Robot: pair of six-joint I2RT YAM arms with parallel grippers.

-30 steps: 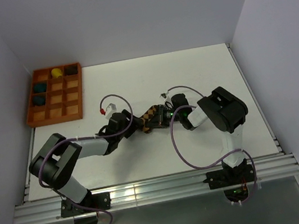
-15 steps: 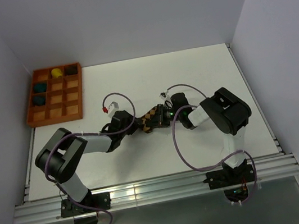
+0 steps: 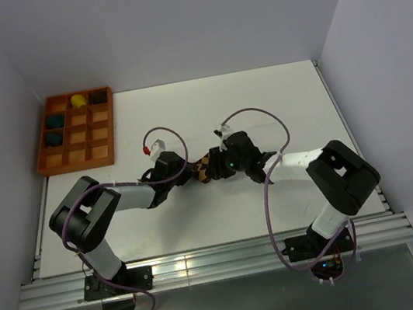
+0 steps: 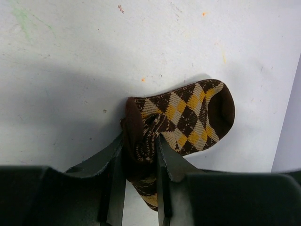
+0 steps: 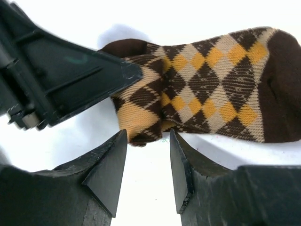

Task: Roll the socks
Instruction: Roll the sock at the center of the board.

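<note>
Near the middle of the counter [image 3: 260, 99], seen from above, the socks [image 3: 206, 163] show only as a small checked patch between the two wrists, which cover most of the fabric.

Left wrist view: the jaws of the left arm [image 3: 123, 199] are clamped on the bunched dark-brown end of the socks [image 4: 188, 117]. The fabric below the pinch shows between the jaws. The toe end lies flat on the counter [image 4: 70, 56].

Right wrist view: the jaws of the right arm [image 3: 295, 166] are parted, with white counter between them and their tips just at the folded edge of the socks [image 5: 211, 80]. The toe is cut off at the right edge of the frame.

Whether one sock or two lie there cannot be told. At the far left, a tray [image 3: 112, 127] holds a yellow ball and darker ones.
</note>
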